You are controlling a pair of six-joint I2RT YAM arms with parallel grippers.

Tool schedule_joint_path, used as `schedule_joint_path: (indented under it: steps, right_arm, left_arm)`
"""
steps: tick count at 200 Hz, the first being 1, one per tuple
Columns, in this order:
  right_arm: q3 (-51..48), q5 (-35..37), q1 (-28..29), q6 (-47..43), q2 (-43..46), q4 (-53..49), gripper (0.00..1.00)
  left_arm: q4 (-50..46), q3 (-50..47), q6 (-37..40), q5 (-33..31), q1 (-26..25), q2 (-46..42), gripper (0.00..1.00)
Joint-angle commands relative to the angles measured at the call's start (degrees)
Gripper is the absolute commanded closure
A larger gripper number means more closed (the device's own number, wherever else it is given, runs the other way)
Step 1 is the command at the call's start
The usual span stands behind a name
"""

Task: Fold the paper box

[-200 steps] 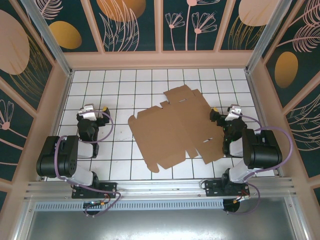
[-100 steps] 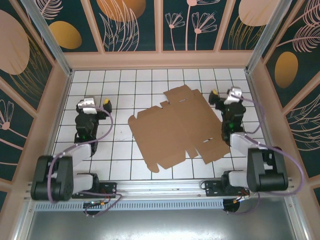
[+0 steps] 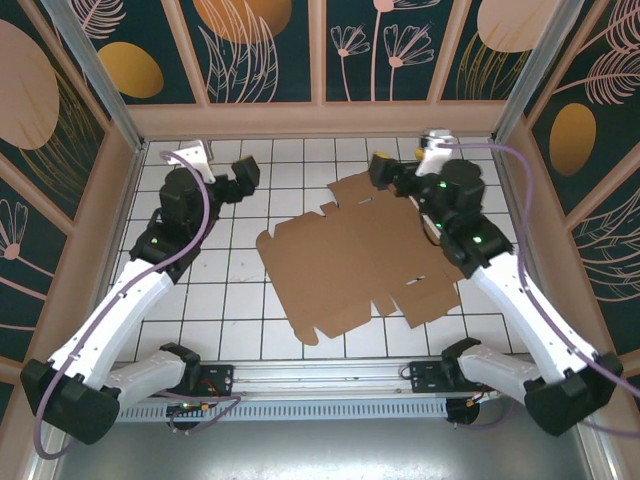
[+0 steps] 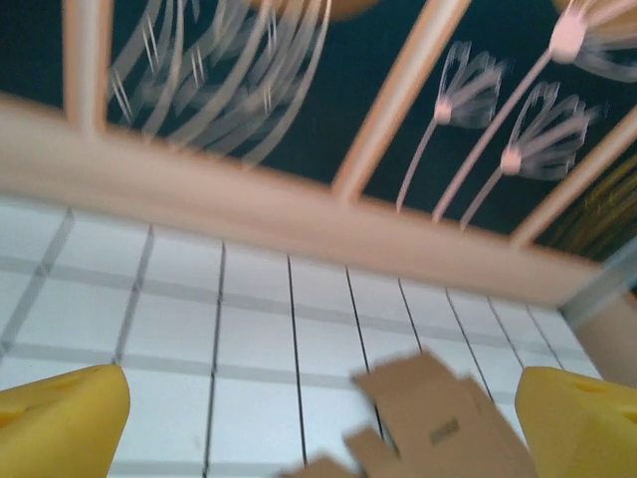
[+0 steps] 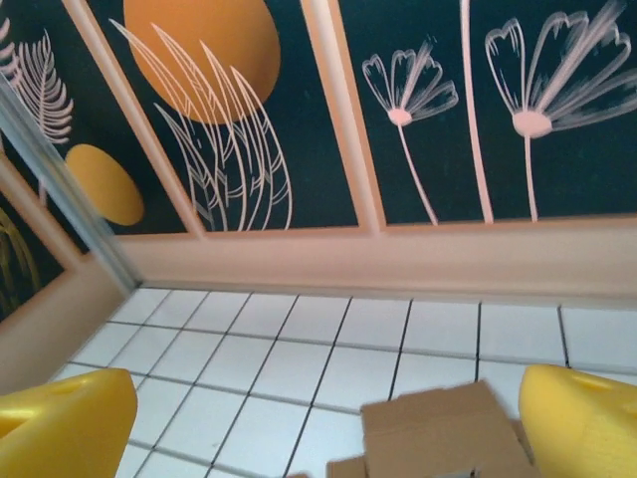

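Left gripper [image 3: 243, 177] first: claw spread wide. In the left wrist view its two yellow fingers [image 4: 60, 423] sit at the bottom corners of the frame, with nothing pinched between them. From above, it hangs over the white tiled floor [image 3: 230, 290] near the far left, just off the paper box and not touching it.

The paper box [image 3: 355, 255] is a flat brown die-cut cardboard sheet with flaps, tabs and slots. It lies unfolded in the middle of the tiles, turned at a slant, with one flap reaching toward the back wall.

Over to the right gripper [image 3: 382, 170]: just as wide open, nothing held. It hangs high above the far end of the paper box. In the right wrist view the flap [image 5: 438, 428] lies low in the frame between the two yellow fingers [image 5: 582, 418]. Neither finger touches the cardboard.

The left wrist view is blurred, with the same flap [image 4: 438, 418] showing toward the lower right.

Beyond both claws runs the pale wooden ledge [image 3: 320, 120], and above it stand the dark wall panels painted with flowers and leaves [image 5: 597, 169]. Nothing lies on the paper box, and bare tiles surround it
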State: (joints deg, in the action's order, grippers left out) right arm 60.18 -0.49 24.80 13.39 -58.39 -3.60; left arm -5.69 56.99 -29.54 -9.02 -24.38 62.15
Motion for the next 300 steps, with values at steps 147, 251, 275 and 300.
schedule_joint_path:
  steps: [147,251,275,300]
  right_arm:
    - [-24.97,-11.5,-10.65,19.36,-15.89,-11.08,0.12]
    - [-24.17,-22.6,-2.52,26.7,-27.65,3.0,0.09]
    - [-22.95,-24.46,-1.86,27.19,-26.88,6.6,0.09]
    - [-22.49,-25.89,-2.47,25.15,-21.94,8.31,0.1]
  left_arm:
    - [5.0,-2.69,-7.99,23.8,-16.38,40.96,0.9]
    - [2.7,-7.75,-9.28,19.25,-5.79,44.86,1.0]
    - [1.44,-7.27,-9.94,18.44,-3.07,46.07,1.0]
    - [0.21,-6.68,-9.85,17.81,0.4,47.07,1.0]
